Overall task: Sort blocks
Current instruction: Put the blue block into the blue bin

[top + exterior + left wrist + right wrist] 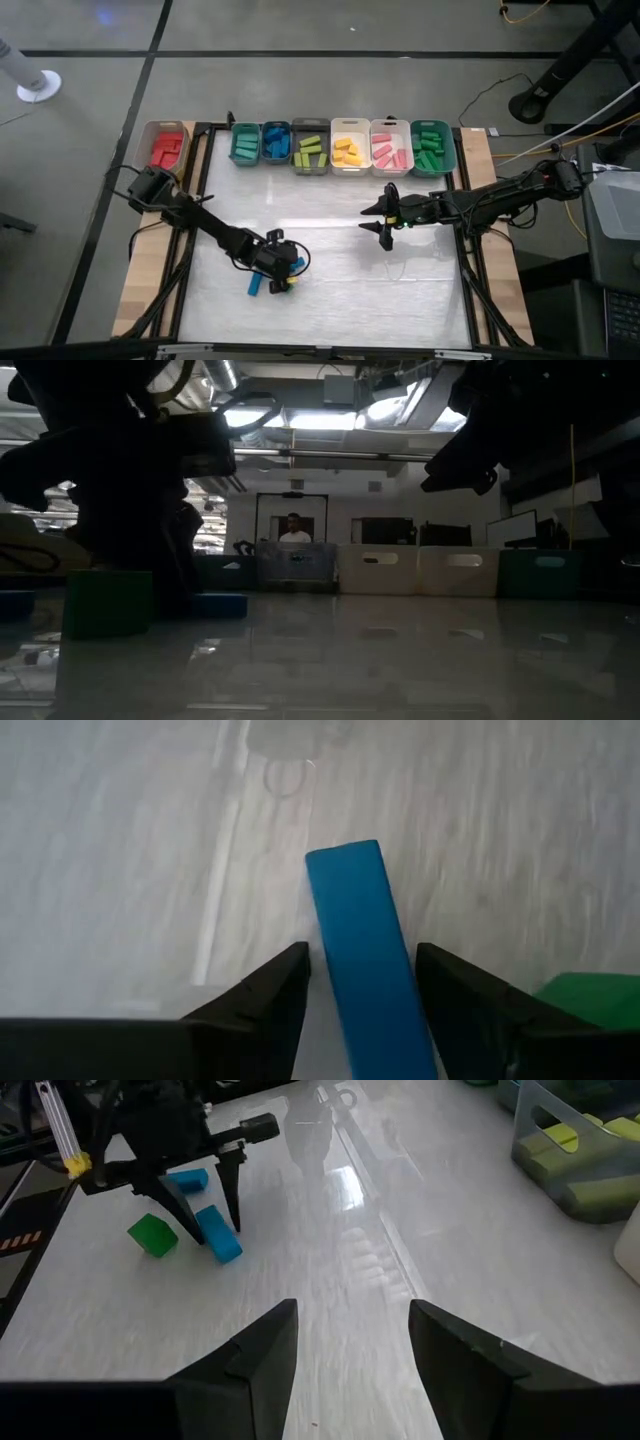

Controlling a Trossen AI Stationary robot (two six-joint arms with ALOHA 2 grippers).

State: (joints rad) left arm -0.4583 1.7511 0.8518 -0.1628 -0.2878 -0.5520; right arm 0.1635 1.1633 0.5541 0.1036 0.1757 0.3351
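My left gripper (275, 262) hangs over a small cluster of blocks on the near left part of the table. It is open and points down, with one finger on each side of a blue bar (365, 980) lying flat, a thin gap showing on both sides. A green cube (152, 1236) and a second blue block (187, 1180) lie beside the bar on the table. My right gripper (372, 218) is open and holds nothing, raised above the table's middle right, fingers (270, 1342) pointing toward the left arm.
A row of bins stands along the far edge: a tan bin (148, 135) with red blocks, then a teal bin, a bin of blue pieces, a grey bin (309, 168) with lime bars, white bins with yellow and pink, and a teal bin (432, 172) with green. A person stands in the room behind.
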